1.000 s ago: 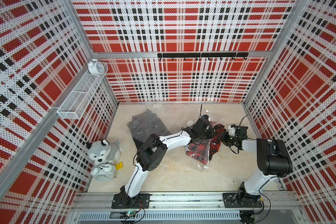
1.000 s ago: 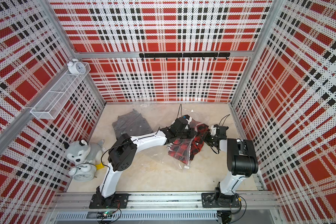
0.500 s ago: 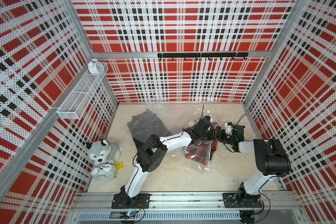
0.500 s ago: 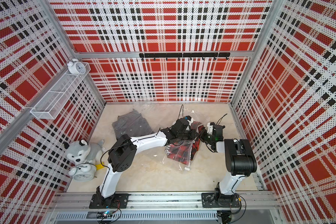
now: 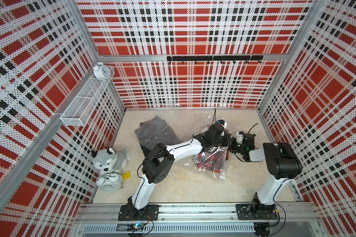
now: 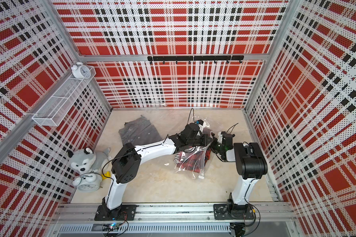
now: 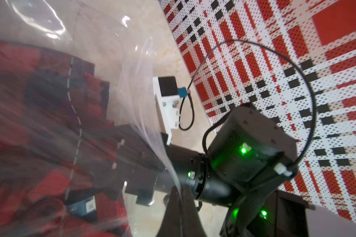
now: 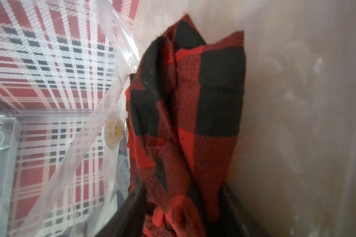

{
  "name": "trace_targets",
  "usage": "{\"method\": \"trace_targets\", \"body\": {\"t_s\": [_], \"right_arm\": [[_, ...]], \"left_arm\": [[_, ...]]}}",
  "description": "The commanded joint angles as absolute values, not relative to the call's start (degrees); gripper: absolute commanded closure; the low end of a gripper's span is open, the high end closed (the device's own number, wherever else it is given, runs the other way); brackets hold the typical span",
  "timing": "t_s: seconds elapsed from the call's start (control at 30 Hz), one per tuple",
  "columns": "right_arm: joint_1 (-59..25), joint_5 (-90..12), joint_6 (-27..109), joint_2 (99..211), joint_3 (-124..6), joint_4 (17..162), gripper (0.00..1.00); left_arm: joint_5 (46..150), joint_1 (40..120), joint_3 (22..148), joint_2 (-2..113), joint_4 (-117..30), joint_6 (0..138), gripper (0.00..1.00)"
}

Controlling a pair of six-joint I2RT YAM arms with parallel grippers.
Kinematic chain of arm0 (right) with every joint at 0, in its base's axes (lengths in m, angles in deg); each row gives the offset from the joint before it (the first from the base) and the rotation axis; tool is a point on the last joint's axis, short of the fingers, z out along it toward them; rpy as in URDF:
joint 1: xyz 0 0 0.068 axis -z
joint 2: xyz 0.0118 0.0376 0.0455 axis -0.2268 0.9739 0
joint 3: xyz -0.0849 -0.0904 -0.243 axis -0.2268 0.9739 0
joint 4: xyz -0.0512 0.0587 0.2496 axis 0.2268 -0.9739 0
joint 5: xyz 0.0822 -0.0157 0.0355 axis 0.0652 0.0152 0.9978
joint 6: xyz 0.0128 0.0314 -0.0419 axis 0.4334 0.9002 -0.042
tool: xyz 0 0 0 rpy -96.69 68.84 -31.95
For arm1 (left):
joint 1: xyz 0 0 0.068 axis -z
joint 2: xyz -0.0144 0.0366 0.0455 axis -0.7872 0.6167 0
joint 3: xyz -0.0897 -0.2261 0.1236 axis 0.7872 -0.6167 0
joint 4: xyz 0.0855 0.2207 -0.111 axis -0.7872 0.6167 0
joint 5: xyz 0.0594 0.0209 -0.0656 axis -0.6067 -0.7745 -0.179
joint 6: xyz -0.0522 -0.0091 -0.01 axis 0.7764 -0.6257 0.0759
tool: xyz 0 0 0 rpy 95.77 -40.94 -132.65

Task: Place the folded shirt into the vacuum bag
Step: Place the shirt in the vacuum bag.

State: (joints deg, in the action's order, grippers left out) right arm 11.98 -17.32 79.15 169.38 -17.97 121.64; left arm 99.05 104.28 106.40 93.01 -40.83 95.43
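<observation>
**Plaid shirt at the bag's mouth, one gripper holding the film up**

The desk [image 5: 173,190] carries the vacuum bag [image 6: 181,167] toward its right edge, about midway between front and back. The folded shirt [image 8: 189,115], in red-and-black check, lies bunched under the clear film at the bag's open end. How deep it sits I cannot tell.

The left gripper [image 7: 178,201] is closed, and the film fans out from its tip, so it appears to pinch the bag's rim and hold the mouth up. The right gripper [image 5: 233,147] reaches in from the right edge. Its jaws stand apart with shirt cloth between them, but I cannot tell whether they press it.

By its look the bag is light, slick and crinkly. It will likely collapse unless it is taken at the rim. The shirt is soft and limp and is best pinched through a thick fold, or it may come undone.

The round white valve disc [image 8: 113,131] sits in the film just beside the shirt. The white slider clip [image 5: 222,176] lies at the bag's front corner.

White capitals [image 6: 178,157] that seem to end in "NG" show through the film. A blue tag [image 7: 86,206] is unreadable.
</observation>
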Motion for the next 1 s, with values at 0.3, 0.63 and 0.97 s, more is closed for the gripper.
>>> {"method": "trace_targets", "body": {"t_s": [0.3, 0.63, 0.97], "right_arm": [[11.57, -19.05, 67.18, 145.58, -4.8, 99.14, 0.08], [8.11, -16.22, 69.82, 137.47, -0.14, 97.5, 0.24], [6.26, -16.37, 76.0, 147.49, 0.16, 112.06, 0.72]], "left_arm": [[99.67, 100.9, 105.3, 90.54, -45.7, 96.51, 1.0], [100.21, 102.11, 104.45, 90.92, -45.84, 96.51, 1.0], [100.0, 105.81, 102.19, 88.65, -46.67, 97.21, 1.0]]}}
